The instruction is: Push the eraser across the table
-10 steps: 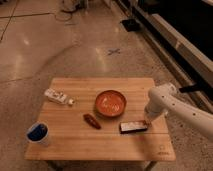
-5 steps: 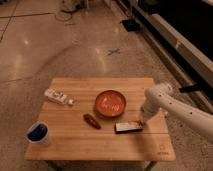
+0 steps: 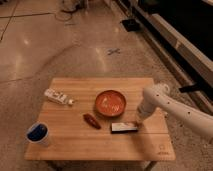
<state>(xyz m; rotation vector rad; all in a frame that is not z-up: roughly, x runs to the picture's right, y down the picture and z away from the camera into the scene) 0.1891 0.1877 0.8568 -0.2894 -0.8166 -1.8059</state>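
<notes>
The eraser (image 3: 123,128) lies flat on the light wooden table (image 3: 100,146), just in front of the orange bowl (image 3: 110,102). It is a black-edged block with a pale face. My white arm comes in from the right, and the gripper (image 3: 138,121) points down at the eraser's right end, touching or almost touching it.
A small dark red oblong (image 3: 91,120) lies left of the eraser. A white tube (image 3: 58,97) rests near the table's left side, and a blue cup (image 3: 38,134) stands at the front left corner. A small mark (image 3: 161,148) sits at the front right corner.
The eraser has slid left along the table, and the gripper has followed it leftward behind its right end.
</notes>
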